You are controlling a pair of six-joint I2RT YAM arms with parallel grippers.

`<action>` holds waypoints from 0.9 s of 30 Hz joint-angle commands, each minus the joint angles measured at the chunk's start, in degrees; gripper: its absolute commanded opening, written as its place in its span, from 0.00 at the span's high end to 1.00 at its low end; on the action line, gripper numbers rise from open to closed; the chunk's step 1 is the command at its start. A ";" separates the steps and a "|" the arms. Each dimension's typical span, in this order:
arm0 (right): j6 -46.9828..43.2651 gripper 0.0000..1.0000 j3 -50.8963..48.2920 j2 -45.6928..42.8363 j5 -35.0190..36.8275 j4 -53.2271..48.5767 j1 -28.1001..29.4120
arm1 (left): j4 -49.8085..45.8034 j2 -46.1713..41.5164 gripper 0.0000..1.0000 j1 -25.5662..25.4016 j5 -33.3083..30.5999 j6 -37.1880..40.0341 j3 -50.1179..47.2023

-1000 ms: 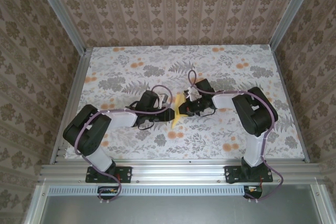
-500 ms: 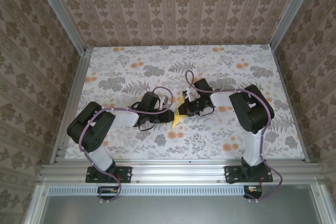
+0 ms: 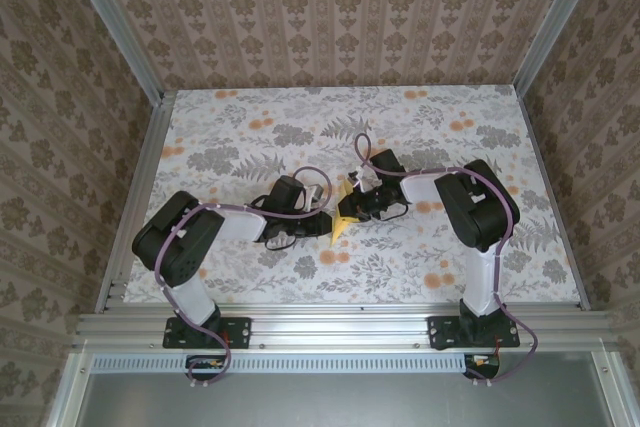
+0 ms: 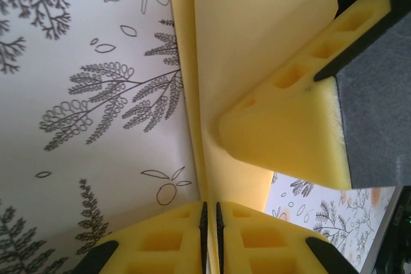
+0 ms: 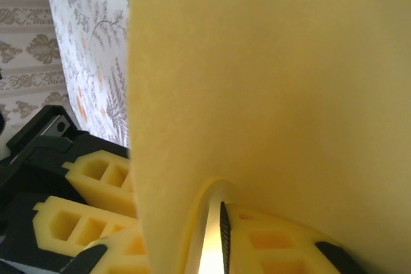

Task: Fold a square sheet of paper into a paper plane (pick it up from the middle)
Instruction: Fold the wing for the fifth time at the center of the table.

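Item: paper plane (image 3: 340,225), yellow, partly folded, over the middle of the table (image 3: 430,257); pointed tip toward the near side, far end showing beyond the right gripper's fingers in the top view, creases too small to read there

- Nearer than the plane: frame rail (image 3: 340,327) along the table's near edge, with one arm base to each side of the plane
- Left of the plane: left gripper (image 3: 322,221), clenched on the plane; in the left wrist view its fingers (image 4: 164,242) meet with only the paper's edge between them, and the folded layers rise away from them, cut off at the top of the picture
- Right of the plane: right gripper (image 3: 352,209); in the right wrist view the paper stands close to the lens, blurred, and covers part of one of that gripper's fingers (image 5: 276,248). The sheet runs between them, but whether it is pinched or loose cannot be told. In the left wrist view one right finger lies against the paper's face, its partner hidden behind the sheet
- Around the plane: bare floral table on every side, most of it beyond the plane toward the back wall (image 3: 340,17)
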 commanded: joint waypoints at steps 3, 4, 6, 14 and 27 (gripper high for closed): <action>1.21 0.76 -1.27 1.58 1.22 1.56 -0.43 | 2.34 1.26 0.85 0.20 1.97 -1.11 -0.57; 1.33 0.75 -1.36 1.61 1.41 1.62 -0.43 | 2.35 1.36 0.85 0.10 2.01 -1.11 -0.45; 1.63 0.74 -1.59 1.62 1.57 1.81 -0.51 | 2.35 1.70 0.85 -0.02 2.27 -1.12 -0.24; 2.03 0.73 -2.06 1.82 2.64 1.73 -0.50 | 1.85 2.60 0.85 -0.87 1.85 -0.92 0.87; 1.77 0.73 -2.16 1.97 5.61 -0.12 -0.60 | 1.54 2.06 0.82 -1.07 1.03 -1.65 1.13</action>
